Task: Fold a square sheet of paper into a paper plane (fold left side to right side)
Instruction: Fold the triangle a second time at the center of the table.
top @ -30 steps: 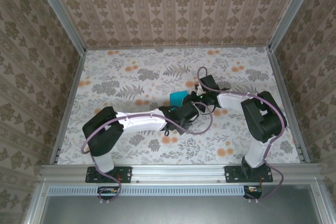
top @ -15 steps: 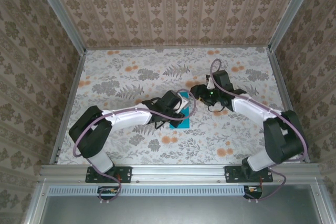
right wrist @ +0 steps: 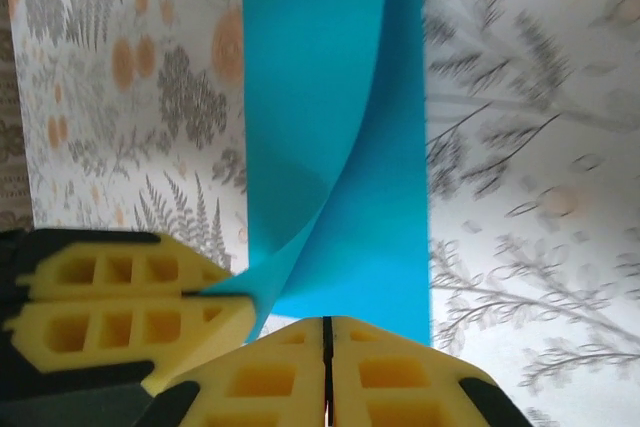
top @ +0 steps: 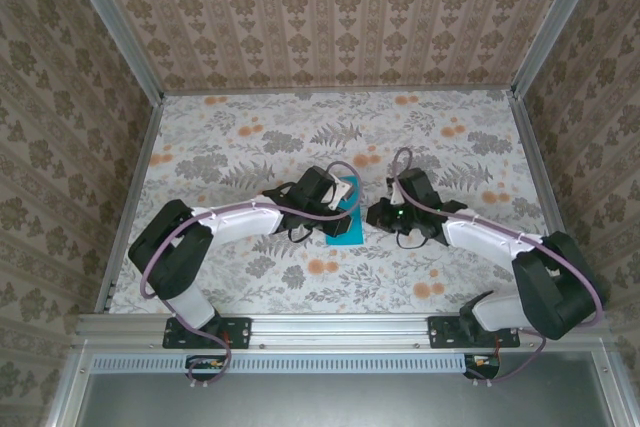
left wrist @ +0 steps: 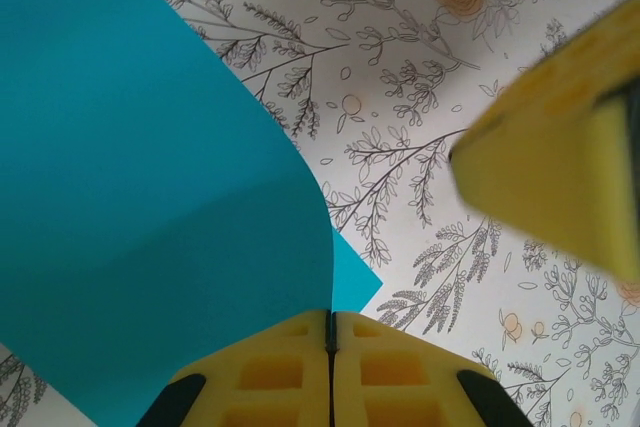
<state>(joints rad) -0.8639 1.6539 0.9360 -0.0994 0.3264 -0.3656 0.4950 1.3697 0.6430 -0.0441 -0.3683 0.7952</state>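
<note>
Left gripper (left wrist: 330, 322) pinches the curled-up paper (left wrist: 150, 197) at mid-bench (top: 450, 137); right gripper (right wrist: 325, 332), fingers pressed together, just beside it

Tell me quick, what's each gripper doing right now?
Left gripper: closed, pinching the lifted edge of the paper.
Right gripper: closed, apparently holding nothing.

top external: high above and behind the arm bases; looks down and forward over the whole table (top: 230, 147)
left wrist: very close to the tabletop; faces down
right wrist: equally close; faces down
shared: the sheet of paper (top: 342, 227) at mid-table, in all three
</note>
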